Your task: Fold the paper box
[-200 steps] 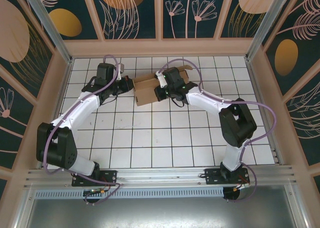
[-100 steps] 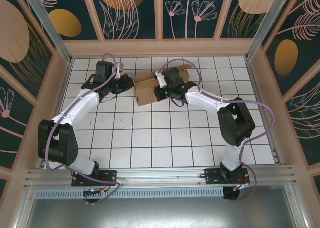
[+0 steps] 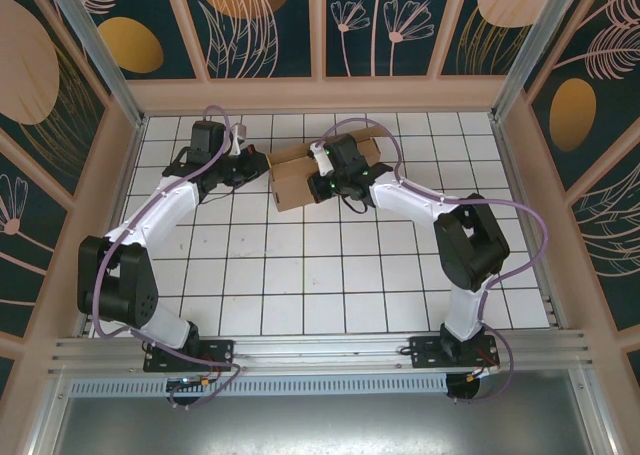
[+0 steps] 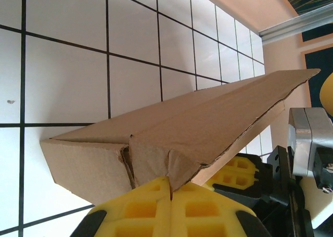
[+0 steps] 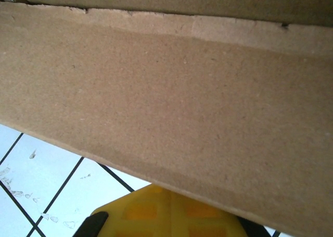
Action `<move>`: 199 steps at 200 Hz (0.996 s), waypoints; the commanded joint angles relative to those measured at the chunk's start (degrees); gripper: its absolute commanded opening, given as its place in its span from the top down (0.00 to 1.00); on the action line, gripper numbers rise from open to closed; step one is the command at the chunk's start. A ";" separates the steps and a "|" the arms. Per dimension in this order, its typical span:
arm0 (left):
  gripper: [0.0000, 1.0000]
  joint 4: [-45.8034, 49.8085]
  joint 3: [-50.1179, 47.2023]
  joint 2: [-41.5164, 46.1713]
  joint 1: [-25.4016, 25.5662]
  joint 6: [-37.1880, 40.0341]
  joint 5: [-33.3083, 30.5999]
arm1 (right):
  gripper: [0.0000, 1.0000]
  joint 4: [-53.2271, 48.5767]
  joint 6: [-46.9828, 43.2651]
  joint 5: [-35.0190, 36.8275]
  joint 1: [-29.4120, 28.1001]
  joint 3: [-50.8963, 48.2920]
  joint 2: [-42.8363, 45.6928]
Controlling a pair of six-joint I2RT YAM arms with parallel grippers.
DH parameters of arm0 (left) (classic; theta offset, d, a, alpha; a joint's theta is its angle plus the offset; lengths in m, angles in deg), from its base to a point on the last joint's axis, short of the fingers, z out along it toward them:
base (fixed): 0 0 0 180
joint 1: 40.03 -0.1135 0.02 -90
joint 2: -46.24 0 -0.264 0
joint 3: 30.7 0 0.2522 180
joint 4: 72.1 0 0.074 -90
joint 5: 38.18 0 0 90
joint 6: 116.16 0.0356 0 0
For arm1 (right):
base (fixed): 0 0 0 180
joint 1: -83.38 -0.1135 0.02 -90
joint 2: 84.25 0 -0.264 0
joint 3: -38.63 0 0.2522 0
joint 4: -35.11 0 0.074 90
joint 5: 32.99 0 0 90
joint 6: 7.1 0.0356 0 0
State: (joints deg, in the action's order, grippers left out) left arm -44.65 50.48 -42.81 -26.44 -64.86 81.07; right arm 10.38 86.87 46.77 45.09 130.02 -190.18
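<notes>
Seen from above, the right arm (image 3: 420, 210) lies across the middle of the paper box (image 3: 290, 183), covering that stretch of cardboard. In the right wrist view the box runs off three edges, and the right claw (image 5: 166, 216) is cut by the bottom edge and partly behind the cardboard. In the left wrist view the left claw (image 4: 170, 198) is cropped below, and whether the box's corner tip is nipped between its pads (image 4: 135, 208) cannot be told.

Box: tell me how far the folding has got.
Done: the box has walls creased up into a long shell. In hand: left fingers shut on a corner flap; right fingers shut, by a panel. To do: the top panel gapes, not tucked.
</notes>
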 commanded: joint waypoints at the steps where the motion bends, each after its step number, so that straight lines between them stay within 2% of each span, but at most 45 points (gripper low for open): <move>1: 1.00 1.97 -0.36 -1.36 -0.15 -1.36 1.08 | 0.95 -0.99 0.33 -0.56 0.06 1.84 -0.89; 64: 1.00 -0.77 -1.21 -1.38 -0.36 -5.24 2.57 | 0.95 -1.04 0.42 -0.58 0.01 1.91 -1.03; 147: 1.00 -3.32 -9.32 1.11 -0.38 -3.69 1.20 | 0.95 -1.52 0.09 -0.31 -0.21 2.46 -1.20; 199: 1.00 -2.86 -10.71 2.08 -0.22 -1.40 -1.24 | 0.95 -2.13 -0.34 0.13 -0.26 2.90 -1.14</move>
State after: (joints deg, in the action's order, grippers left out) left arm -54.09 42.28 -40.21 -26.64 -67.92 82.21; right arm 9.51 86.82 46.61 45.03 130.89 -190.50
